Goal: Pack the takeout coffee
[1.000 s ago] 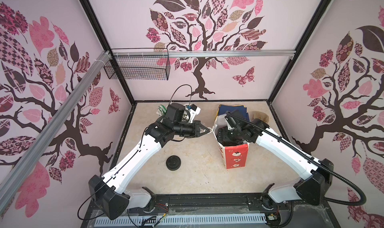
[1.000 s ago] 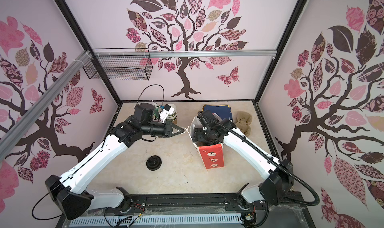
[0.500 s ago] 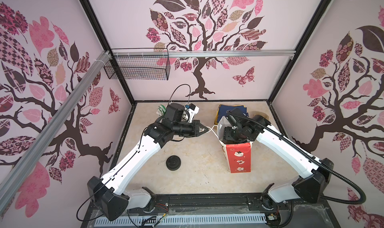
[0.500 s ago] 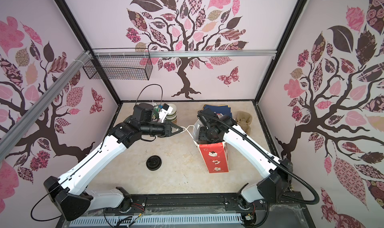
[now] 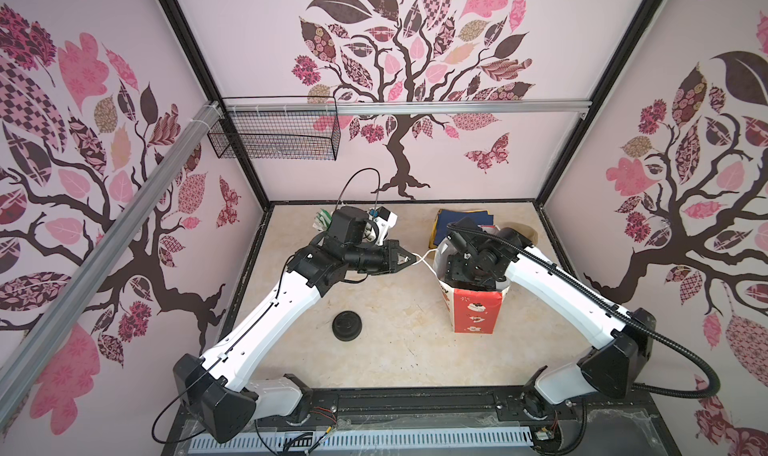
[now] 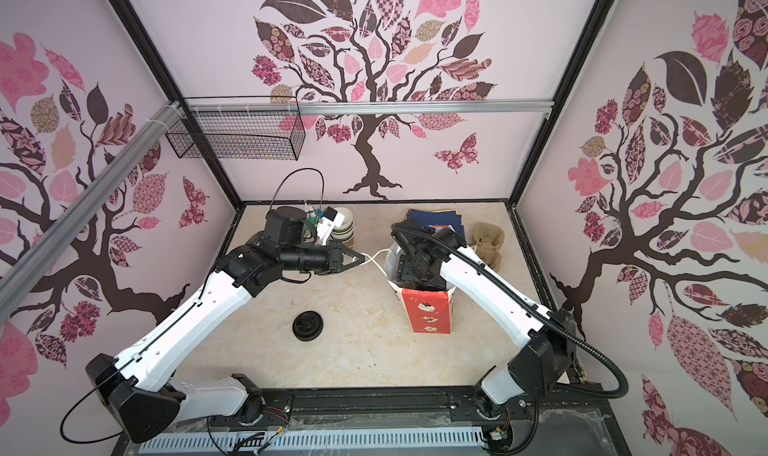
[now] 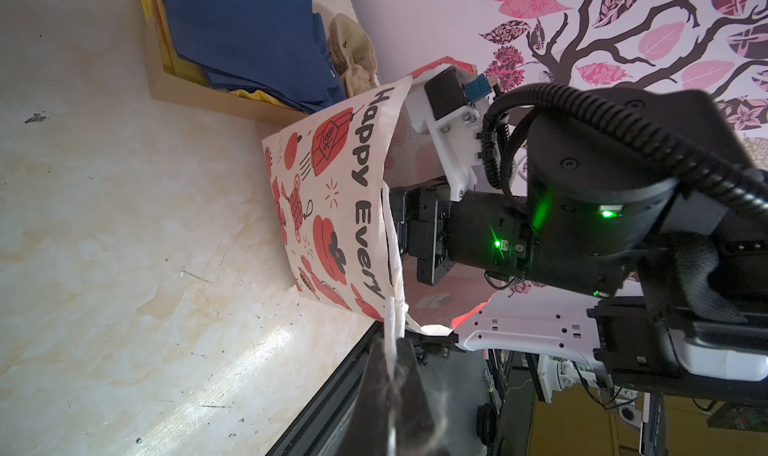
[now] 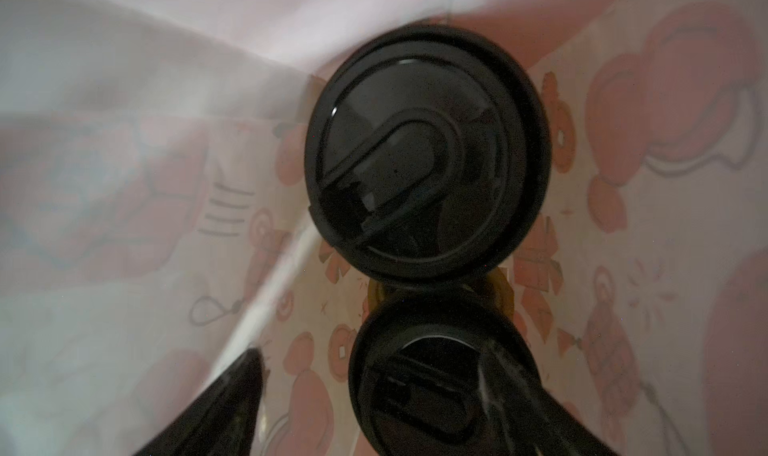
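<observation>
Both black-lidded paper coffee cups [image 8: 424,159] judged placed inside red-and-white paper bag [image 5: 473,312] (cord handle [image 7: 392,329] clamped by left gripper [image 5: 411,260]); right gripper [image 8: 370,356], jaws apart, to be withdrawn.

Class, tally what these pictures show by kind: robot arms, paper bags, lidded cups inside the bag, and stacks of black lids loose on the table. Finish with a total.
Robot arms: 2
Paper bag: 1
Lidded cups inside the bag: 2
Stack of black lids: 1
Total: 6
</observation>
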